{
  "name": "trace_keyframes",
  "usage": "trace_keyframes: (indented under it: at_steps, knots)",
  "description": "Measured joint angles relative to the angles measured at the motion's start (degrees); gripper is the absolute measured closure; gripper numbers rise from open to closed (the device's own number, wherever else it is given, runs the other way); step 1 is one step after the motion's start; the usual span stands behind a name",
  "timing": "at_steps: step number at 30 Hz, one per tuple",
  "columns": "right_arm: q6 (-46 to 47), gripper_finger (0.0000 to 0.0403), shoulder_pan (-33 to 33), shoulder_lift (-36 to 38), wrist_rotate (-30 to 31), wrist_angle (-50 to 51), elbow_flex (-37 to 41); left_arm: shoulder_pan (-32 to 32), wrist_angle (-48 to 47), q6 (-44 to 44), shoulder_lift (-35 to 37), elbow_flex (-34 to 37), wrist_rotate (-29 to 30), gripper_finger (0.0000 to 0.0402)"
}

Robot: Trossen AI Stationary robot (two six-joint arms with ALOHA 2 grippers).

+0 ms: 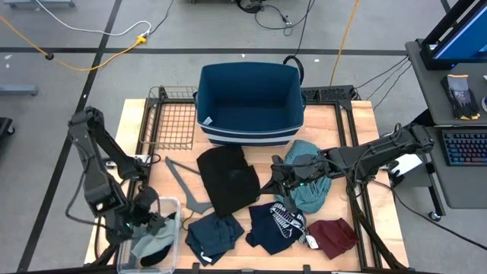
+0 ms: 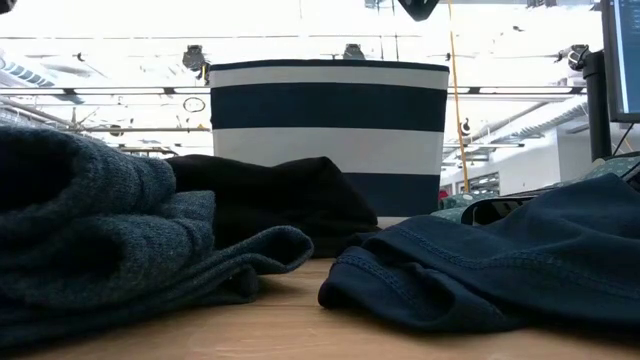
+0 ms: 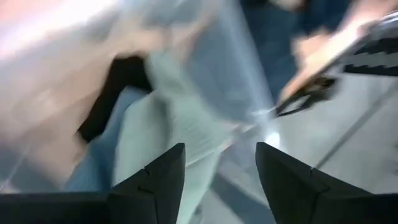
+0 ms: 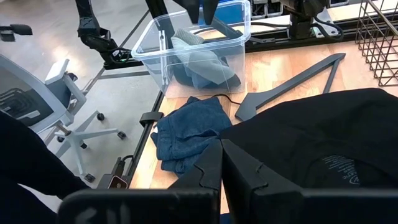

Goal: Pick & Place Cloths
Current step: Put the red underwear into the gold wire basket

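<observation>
Hovering over the clear bin [image 1: 169,207] at the table's near left corner, your left gripper [image 1: 146,227] has fingers spread, holding nothing; a pale green cloth [image 1: 152,245] sits inside. Beside it lie the dark teal cloth [image 1: 213,234], navy cloth [image 1: 275,225] and maroon cloth [image 1: 333,236]. Mid-table, your right gripper [image 1: 268,183] has fingers pressed together well above the black cloth [image 1: 227,178] edge. Teal checked cloth [image 1: 308,183] lies under that arm. Farthest: striped basket [image 1: 251,106].

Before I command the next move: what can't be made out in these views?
- Striped bin: inside is dark from overhead; the low view sees only its wall.
- Clear tub: the left wrist view is motion-blurred, so its contents smear.
</observation>
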State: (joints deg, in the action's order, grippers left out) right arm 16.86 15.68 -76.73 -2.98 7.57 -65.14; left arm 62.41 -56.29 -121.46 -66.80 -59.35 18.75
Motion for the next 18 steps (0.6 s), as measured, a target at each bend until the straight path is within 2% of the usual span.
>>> trace_keyframes:
  at_steps: [7,10,13,18]
  knots:
    - [0.4,0.0403,0.0,0.0,0.0,0.0,0.0,-0.6,5.8,16.8,4.5,0.0,17.6,0.0243]
    - [0.4,0.0403,0.0,0.0,0.0,0.0,0.0,-1.2,8.5,24.1,5.2,0.0,22.8,0.0254]
    - [0.4,0.0403,-0.2,0.0,-0.1,0.2,0.0,-2.3,9.4,28.4,5.4,0.0,25.2,0.0256]
    - [0.4,0.0403,-0.3,0.0,-0.1,1.9,0.0,-4.3,9.4,32.2,5.3,0.0,25.3,0.0256]
